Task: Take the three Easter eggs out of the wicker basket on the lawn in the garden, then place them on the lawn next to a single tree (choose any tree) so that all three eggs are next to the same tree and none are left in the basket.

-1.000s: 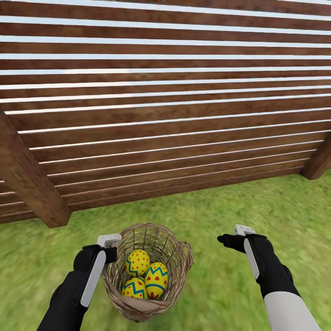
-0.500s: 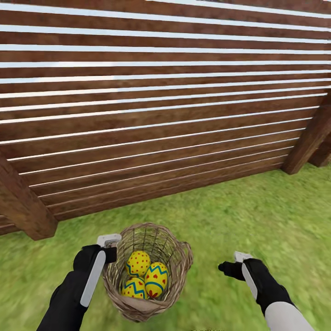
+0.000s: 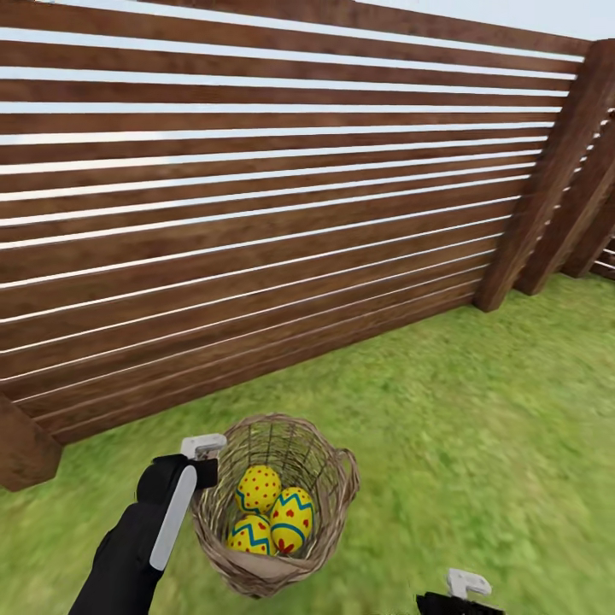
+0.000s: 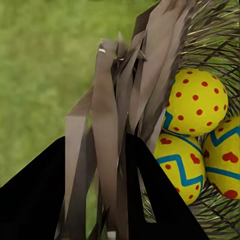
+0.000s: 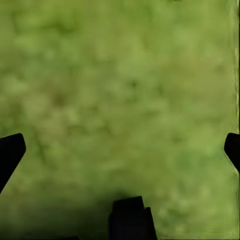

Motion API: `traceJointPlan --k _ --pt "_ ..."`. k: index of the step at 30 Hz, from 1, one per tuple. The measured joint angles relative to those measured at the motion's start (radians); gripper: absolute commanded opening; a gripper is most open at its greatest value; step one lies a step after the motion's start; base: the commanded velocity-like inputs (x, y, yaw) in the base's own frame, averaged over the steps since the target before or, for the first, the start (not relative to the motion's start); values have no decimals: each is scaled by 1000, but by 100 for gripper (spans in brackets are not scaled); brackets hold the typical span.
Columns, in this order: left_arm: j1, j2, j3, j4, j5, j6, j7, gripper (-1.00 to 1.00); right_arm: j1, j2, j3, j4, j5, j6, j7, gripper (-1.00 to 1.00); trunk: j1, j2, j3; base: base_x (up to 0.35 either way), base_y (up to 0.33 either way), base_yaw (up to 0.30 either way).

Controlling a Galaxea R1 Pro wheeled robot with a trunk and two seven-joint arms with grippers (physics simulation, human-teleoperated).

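In the head view, the wicker basket [image 3: 275, 504] hung from the left tool at the lower centre of the frame, over the lawn [image 3: 478, 410], with the three Easter eggs [image 3: 272, 512] clustered inside it: one dotted egg uppermost, one with hearts to its right, one with a zigzag band below. The left tool [image 3: 205, 461] was at the basket's left rim, its black body pressed against the weave; how its fingers stood could not be told from here. The right tool [image 3: 457, 594] poked in at the bottom edge, right of centre, over bare grass and well apart from the basket. A brown slatted fence [image 3: 256, 213] filled the upper frame, with a post [image 3: 547, 171] at the upper right.

In the left wrist view, the left tool [image 4: 107, 200] was clamped on the wicker basket's rim [image 4: 120, 125], grey-brown strips of weave running between its two black fingers [image 4: 30, 195]. The Easter eggs [image 4: 197, 102] lay at the right of the frame, inside the basket.

In the right wrist view, the right tool [image 5: 120, 150] had its fingertips [image 5: 10, 150] far apart at the left and right edges, holding nothing, with the lawn [image 5: 120, 90] beneath.

No writing or labels could be read.
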Motion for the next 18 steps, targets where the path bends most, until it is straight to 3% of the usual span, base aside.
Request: traceJointPlan --k 3,15,18 --pt "0 -1 -1 0 1 1 0 -100 19 2 1 3 -2 -64 -2 100 -12 21 11 0 0 -293" --pt "0 -3 -1 -2 3 1 0 -100 47 8 1 4 0 -77 -2 100 -58 105 52 0 0 -294" --pt "0 -1 -1 -2 27 4 0 -100 68 12 2 3 0 -118 -2 100 -69 126 62 0 0 -295"
